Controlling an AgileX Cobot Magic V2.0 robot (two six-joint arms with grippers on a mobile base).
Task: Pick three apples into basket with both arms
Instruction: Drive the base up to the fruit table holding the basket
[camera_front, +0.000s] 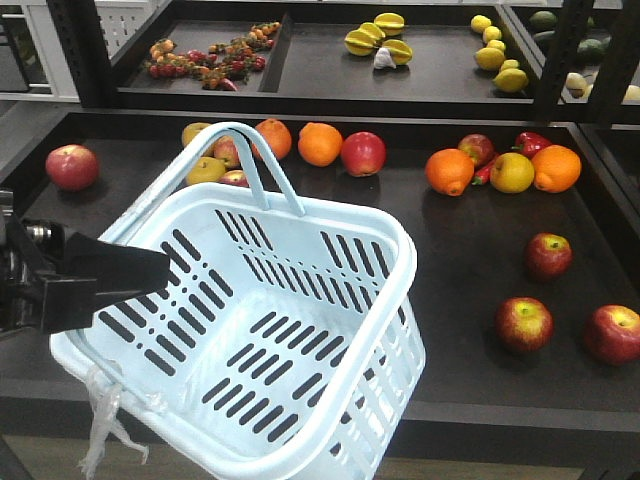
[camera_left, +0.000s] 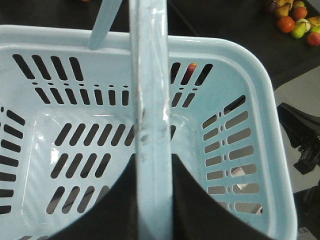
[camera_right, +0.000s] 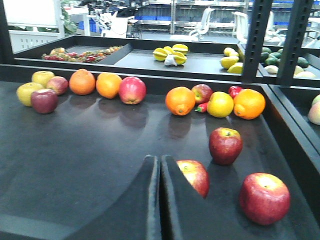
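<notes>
The pale blue basket hangs tilted from my left gripper at the shelf's front left and holds nothing. One hoop handle is raised. My left gripper sits at the basket's left rim. In the left wrist view the left gripper is shut on the other handle, which runs up between the jaws. Three apples lie at the right: one farther back, one in front, one by the right edge. My right gripper is shut on nothing, its tips just left of the nearest apple; the other two apples lie to its right.
A back row holds oranges, red apples and yellow fruit. A lone red apple lies far left. A raised divider separates an upper shelf of fruit. Clear plastic hangs from the basket's front corner.
</notes>
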